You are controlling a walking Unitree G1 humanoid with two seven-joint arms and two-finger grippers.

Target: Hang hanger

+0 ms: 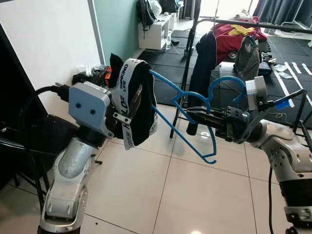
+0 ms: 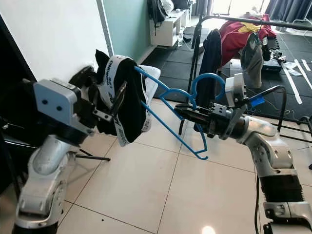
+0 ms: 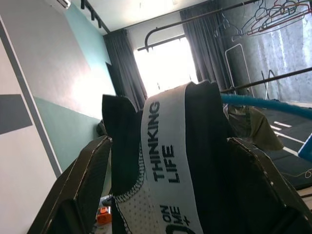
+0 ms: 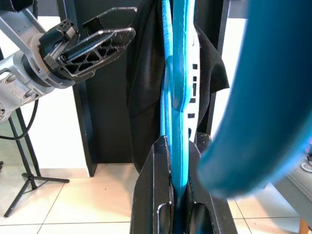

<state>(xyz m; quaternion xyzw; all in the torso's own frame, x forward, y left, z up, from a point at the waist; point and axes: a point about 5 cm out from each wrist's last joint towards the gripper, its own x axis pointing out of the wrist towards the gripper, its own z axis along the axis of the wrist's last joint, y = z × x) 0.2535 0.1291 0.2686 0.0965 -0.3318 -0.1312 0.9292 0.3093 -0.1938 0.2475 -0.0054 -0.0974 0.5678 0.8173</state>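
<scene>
A blue plastic hanger [image 1: 168, 83] is held tilted in front of me, its hook [image 1: 225, 79] curving up. My right gripper [image 1: 192, 113] is shut on the hanger's neck just below the hook, seen close in the right wrist view [image 4: 178, 141]. A black garment [image 1: 141, 117] with a white "THINKING LIFE" band [image 3: 165, 165] is bunched over the hanger's far left end. My left gripper [image 1: 131, 105] is open around that garment, one finger [image 3: 83, 185] on each side of it.
A clothes rack bar [image 1: 253, 23] runs behind the right arm, with a dark garment [image 1: 202, 63] and a red one [image 1: 229, 39] hanging from it. Its black post [image 1: 185, 73] stands just behind the hanger. A white wall is on the left and a white cabinet [image 1: 158, 31] at the back.
</scene>
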